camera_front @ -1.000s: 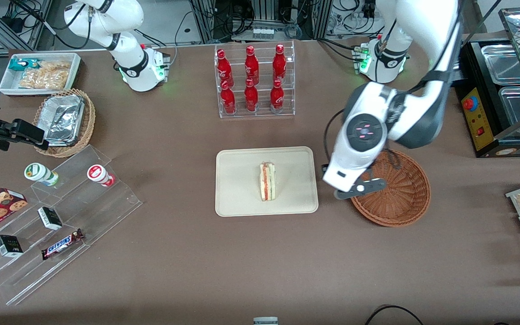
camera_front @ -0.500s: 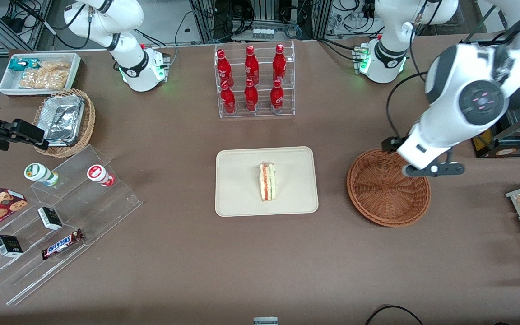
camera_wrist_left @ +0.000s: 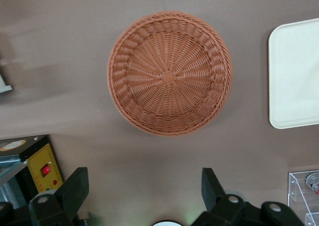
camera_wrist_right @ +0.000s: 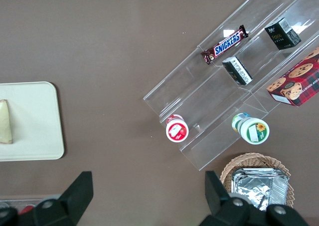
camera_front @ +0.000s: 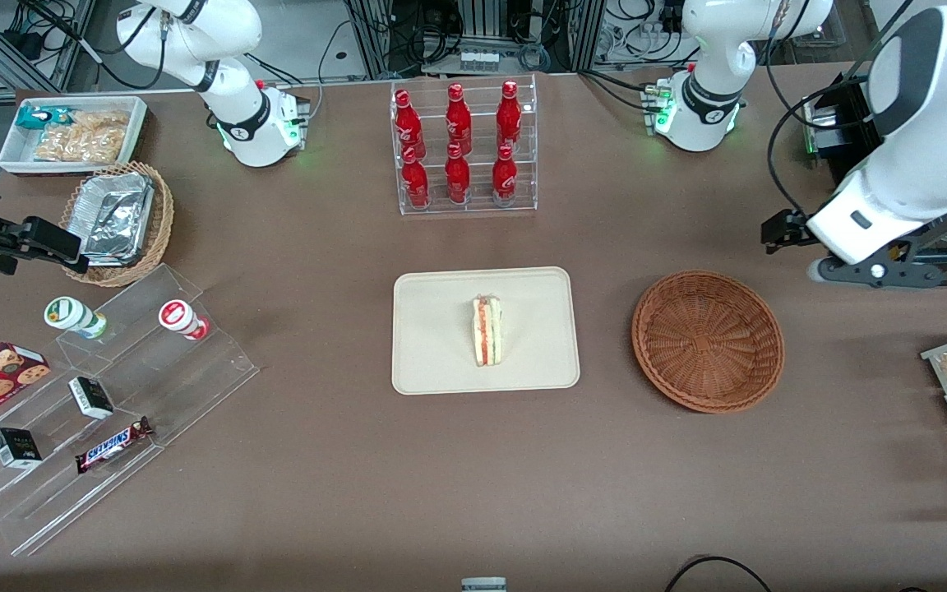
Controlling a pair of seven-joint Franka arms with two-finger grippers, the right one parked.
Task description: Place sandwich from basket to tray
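1. Sandwich (camera_front: 487, 331) lies on the tray (camera_front: 441, 362), about the middle, filling edge up
2. Basket (camera_front: 708, 339) sits beside the tray toward the working arm's end, holding nothing
3. Gripper (camera_wrist_left: 144, 193) hangs high above the table near the basket, fingers (camera_wrist_left: 75, 188) spread wide, nothing between them

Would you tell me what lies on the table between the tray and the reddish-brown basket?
Nothing: in the front view only bare brown table separates the tray and the basket. The sandwich lies on the tray, and the open gripper hangs past the basket, toward the working arm's end.
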